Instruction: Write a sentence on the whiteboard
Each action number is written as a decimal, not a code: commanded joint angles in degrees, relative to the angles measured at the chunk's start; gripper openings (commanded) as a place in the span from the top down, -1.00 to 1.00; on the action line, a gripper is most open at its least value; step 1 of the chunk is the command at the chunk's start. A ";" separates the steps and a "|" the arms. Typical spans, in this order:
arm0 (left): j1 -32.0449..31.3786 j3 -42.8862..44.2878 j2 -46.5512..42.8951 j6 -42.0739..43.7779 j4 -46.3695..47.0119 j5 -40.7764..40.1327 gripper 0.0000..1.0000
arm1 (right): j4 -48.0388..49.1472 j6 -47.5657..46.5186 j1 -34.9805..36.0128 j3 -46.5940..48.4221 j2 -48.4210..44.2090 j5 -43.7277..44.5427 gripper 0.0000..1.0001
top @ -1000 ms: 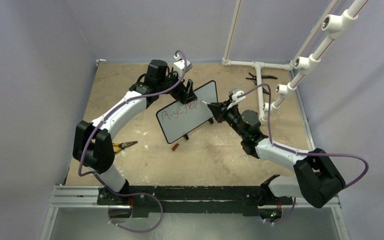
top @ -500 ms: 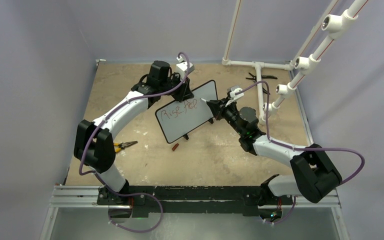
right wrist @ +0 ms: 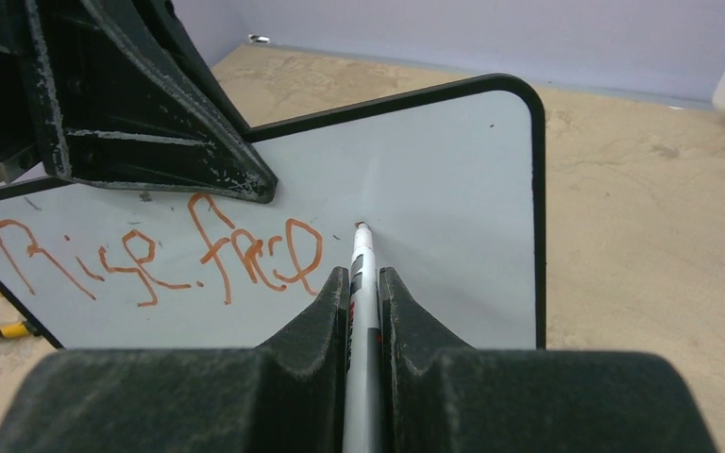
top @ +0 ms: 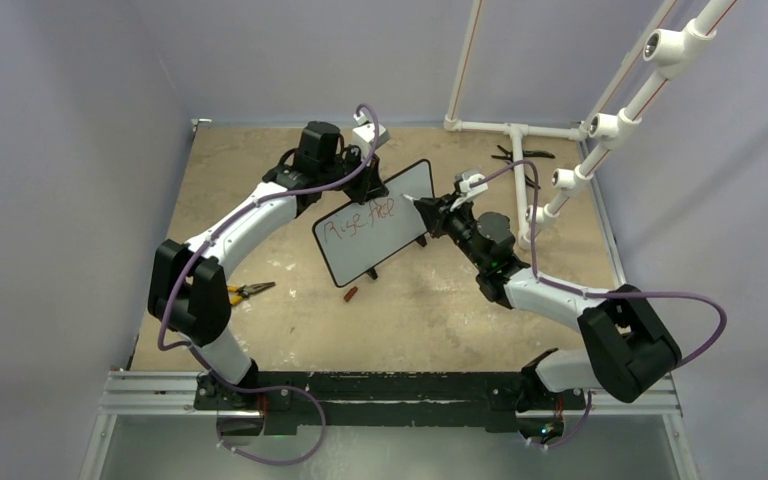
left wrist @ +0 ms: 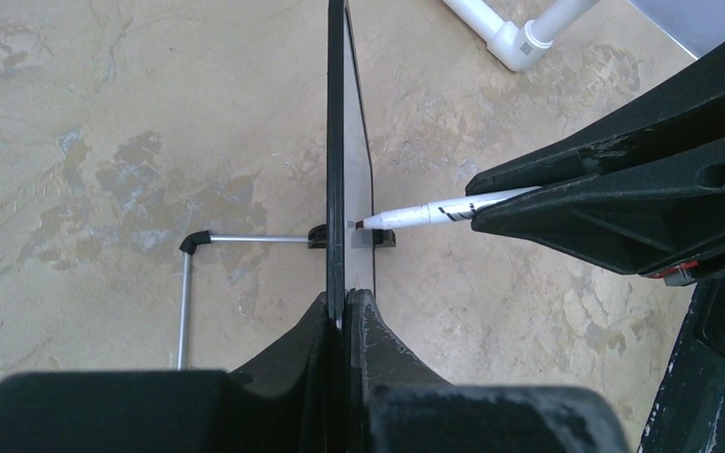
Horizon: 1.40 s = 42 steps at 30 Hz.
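Your whiteboard (top: pixel 385 245) stands propped mid-tabletop (top: pixel 260 180), toward the far edge. The red sentence (right wrist: pixel 156 255) on it is unfinished, and the marker (right wrist: pixel 361 247) tip touches just right of the last word. Risk: push too hard & the board skids or tips, wrecking strokes. The left gripper (left wrist: pixel 345 300) is clamped on the board's top edge, arm arched over. The right gripper (right wrist: pixel 364 276) pinches the marker, forearm low & reaching in.

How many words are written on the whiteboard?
2. The first word is at the whiteboard's left; the second word is beside the marker tip. None seems hidden.
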 commanded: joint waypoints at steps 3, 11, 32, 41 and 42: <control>-0.55 1.07 -0.25 3.44 0.18 -0.93 1.00 | 1.59 0.50 -0.22 1.79 -0.60 7.44 1.00; -0.59 1.05 -0.42 3.45 0.16 -1.40 1.00 | 2.03 0.65 -0.48 1.17 -1.59 6.46 1.00; -0.64 0.96 -0.51 2.91 0.56 -1.96 1.00 | 2.51 -2.04 -0.48 2.57 -0.68 1.67 1.00; -0.64 0.87 -0.60 2.90 0.66 -2.22 1.00 | 0.46 -0.73 -0.48 1.20 -0.02 2.78 1.00; -0.64 0.92 -0.60 2.91 0.72 -2.21 1.00 | 0.26 -0.48 -0.48 0.78 0.05 3.01 1.00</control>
